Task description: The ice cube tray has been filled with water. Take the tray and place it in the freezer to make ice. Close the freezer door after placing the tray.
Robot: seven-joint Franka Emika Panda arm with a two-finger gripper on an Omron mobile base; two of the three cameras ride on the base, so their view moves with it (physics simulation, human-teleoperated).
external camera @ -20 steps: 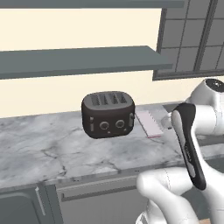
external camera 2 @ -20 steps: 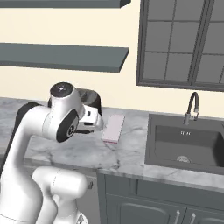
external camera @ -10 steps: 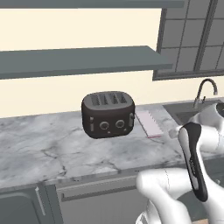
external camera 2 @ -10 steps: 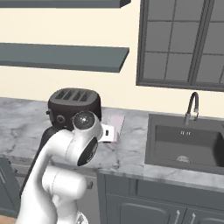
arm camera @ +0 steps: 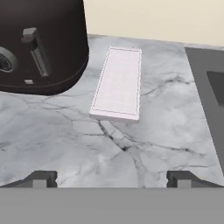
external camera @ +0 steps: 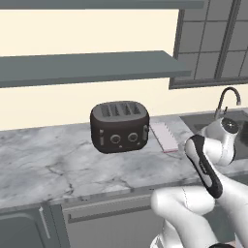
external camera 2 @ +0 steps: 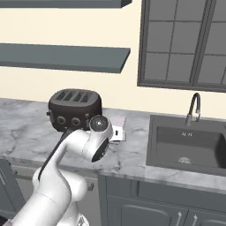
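The ice cube tray (arm camera: pixel 118 83) is a thin pale slab with a pinkish rim, lying flat on the marble counter just right of the black toaster (arm camera: pixel 39 43). It also lies beside the toaster in the left base view (external camera: pixel 163 136), and my arm partly covers it in the right base view (external camera 2: pixel 119 126). My gripper (arm camera: pixel 111 179) hovers over the counter a short way in front of the tray's near end. It is open, its fingertips (arm camera: pixel 41 178) wide apart with nothing between them. The freezer and the freezer door are out of view.
A dark sink (external camera 2: pixel 185 145) with a curved faucet (external camera 2: pixel 194 108) is set into the counter right of the tray; its edge (arm camera: pixel 210 87) runs close by. A grey shelf (external camera: pixel 92 68) hangs above the toaster (external camera: pixel 118 127).
My arm has folded lower and swung forward, bringing the hand down toward the counter in front of the tray. Tray and toaster have stayed put.
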